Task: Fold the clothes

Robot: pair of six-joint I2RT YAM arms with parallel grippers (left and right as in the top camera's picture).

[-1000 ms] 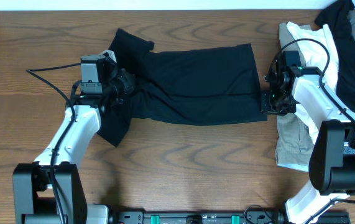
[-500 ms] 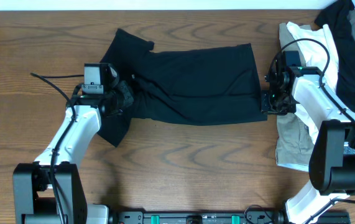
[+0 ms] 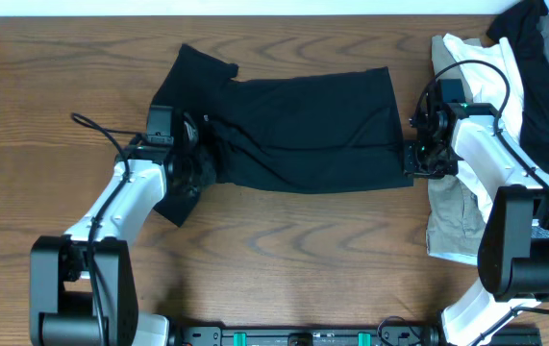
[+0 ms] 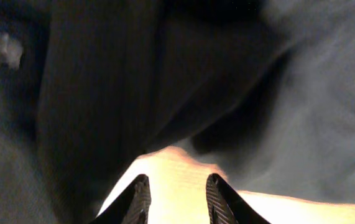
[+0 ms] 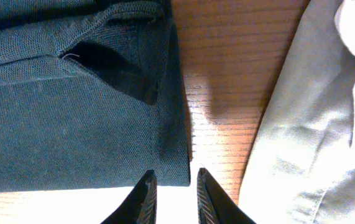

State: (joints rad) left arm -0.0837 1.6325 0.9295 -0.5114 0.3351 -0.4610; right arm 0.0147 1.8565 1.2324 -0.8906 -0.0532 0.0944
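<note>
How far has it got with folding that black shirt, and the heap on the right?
Early on. The black shirt looks folded once along its body, but a sleeve sticks out at the left. In hand: the left gripper sits open by that sleeve, the right gripper open around the hem corner. Left to do: finish this shirt, then the crumpled heap on the right.

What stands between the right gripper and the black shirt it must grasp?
Nothing visible does. The right gripper sits at the corner of the black shirt, with the hem inside its opening. The pale garment lies on the other side, out of the way.
</note>
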